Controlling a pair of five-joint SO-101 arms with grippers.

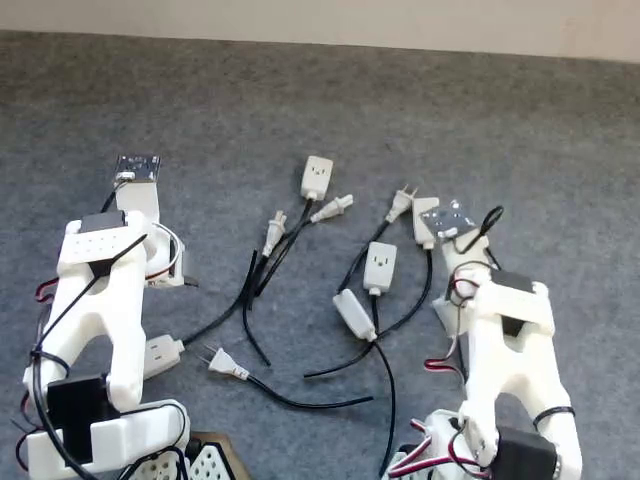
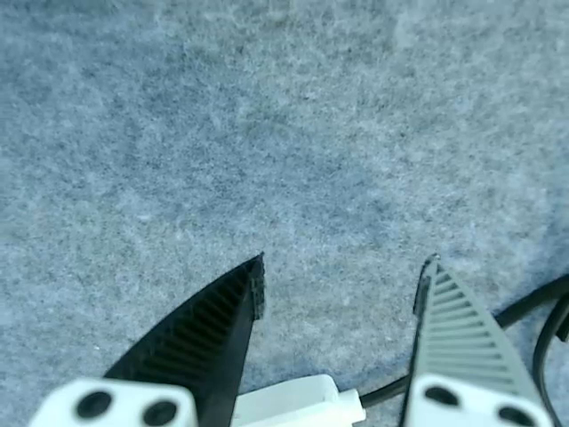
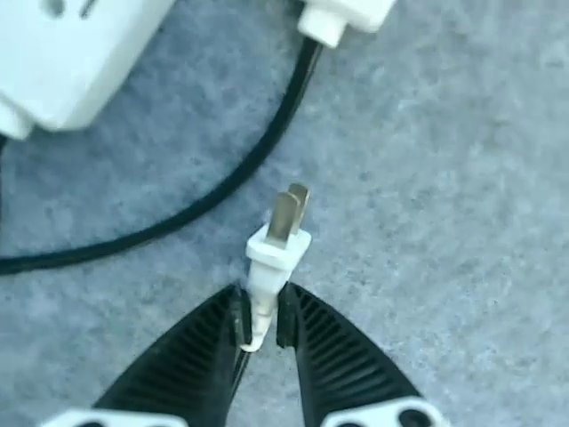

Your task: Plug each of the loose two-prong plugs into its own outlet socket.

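My right gripper (image 3: 263,322) is shut on a white two-prong plug (image 3: 271,258), whose prongs stick out past the fingertips just above the grey carpet. A white outlet socket (image 3: 71,49) lies close ahead of it. In the high view this plug (image 1: 402,203) sits at the right arm's tip. My left gripper (image 2: 344,289) stands open over bare carpet, with a white corded piece (image 2: 298,405) at its base. Loose plugs (image 1: 228,364) (image 1: 274,232) (image 1: 334,209) and sockets (image 1: 317,177) (image 1: 378,267) (image 1: 162,352) lie between the arms.
Black cords (image 1: 300,400) loop and cross over the middle of the carpet. Another white corded block (image 1: 354,313) lies beside the right arm. A pale wall edge (image 1: 400,20) runs along the far side.
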